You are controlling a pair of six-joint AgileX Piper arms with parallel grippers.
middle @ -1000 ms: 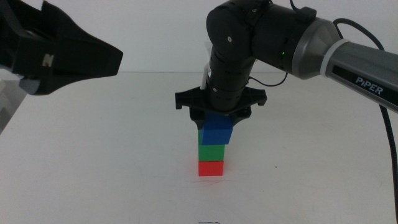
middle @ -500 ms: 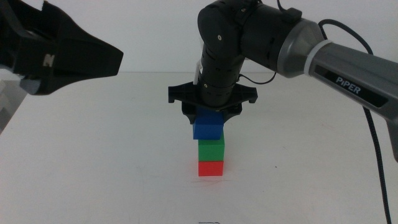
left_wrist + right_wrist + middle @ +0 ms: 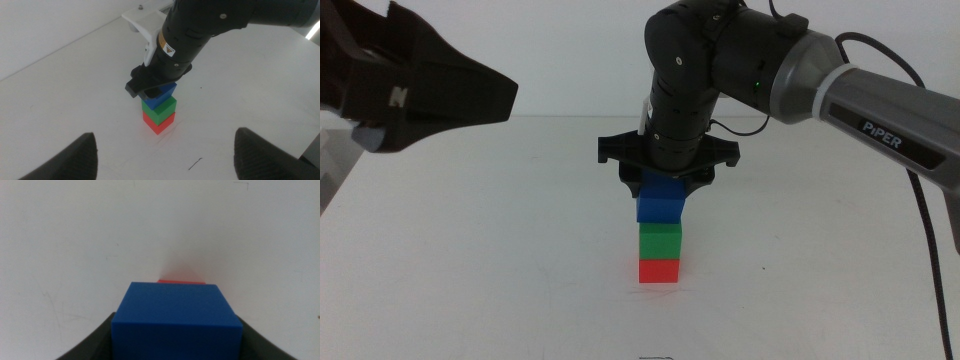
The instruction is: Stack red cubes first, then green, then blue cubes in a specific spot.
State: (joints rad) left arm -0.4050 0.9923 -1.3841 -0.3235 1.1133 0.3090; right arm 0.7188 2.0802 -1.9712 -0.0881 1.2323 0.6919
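The small solid deep blue cube hangs pinched between the dark jaws of the right gripper, just above the small matte green cube and sitting a touch toward nine o'clock of it; whether the two faces meet, I can't tell from here. That green cube rests squarely on the small bright red cube, and the red one stands on the plain white tabletop, near the middle of the table.

From the right wrist camera the blue cube fills the foreground, clamped between the jaws, with just a sliver of red peeking out beyond its far edge.

From the left wrist camera, the stack shows as red, green, blue, with the right arm's black wrist bearing down over it from twelve o'clock.

The left gripper waits high at ten o'clock, well apart from the stack, jaws spread wide with nothing between them.
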